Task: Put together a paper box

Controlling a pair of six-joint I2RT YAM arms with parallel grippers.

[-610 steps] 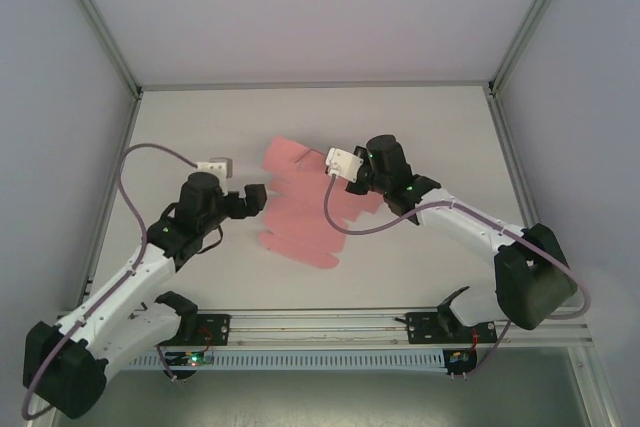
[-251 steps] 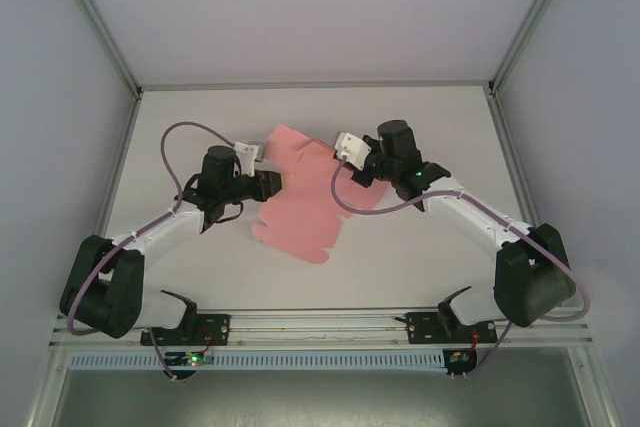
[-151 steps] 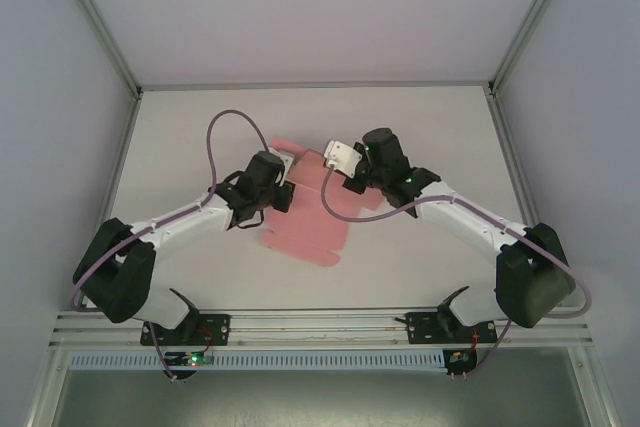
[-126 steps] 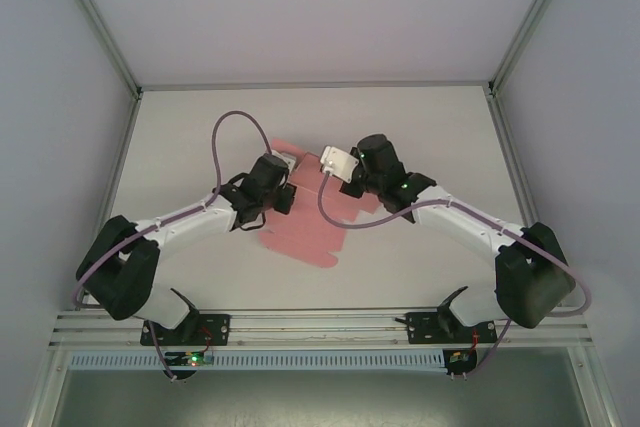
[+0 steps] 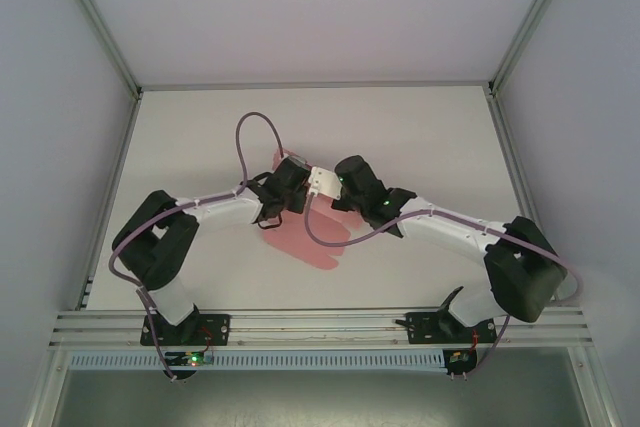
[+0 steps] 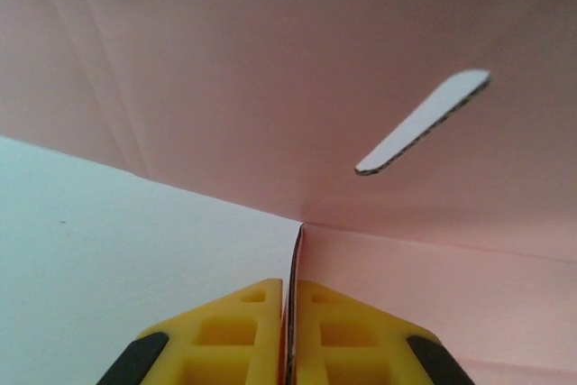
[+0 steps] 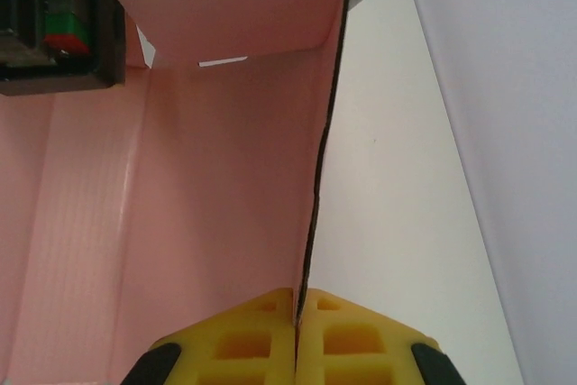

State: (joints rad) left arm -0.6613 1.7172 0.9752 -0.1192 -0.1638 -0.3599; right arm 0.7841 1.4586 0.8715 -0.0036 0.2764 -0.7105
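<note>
Centrally on the white table (image 5: 420,137) lies the pink paper box (image 5: 318,242), a creased card sheet with its near part flat and its far part hidden under the two wrists. The left gripper (image 6: 290,335) is pressed together on a thin card edge beside a narrow cut slot (image 6: 424,119). The right gripper (image 7: 297,331) likewise pinches an upturned panel edge (image 7: 225,178).
</note>
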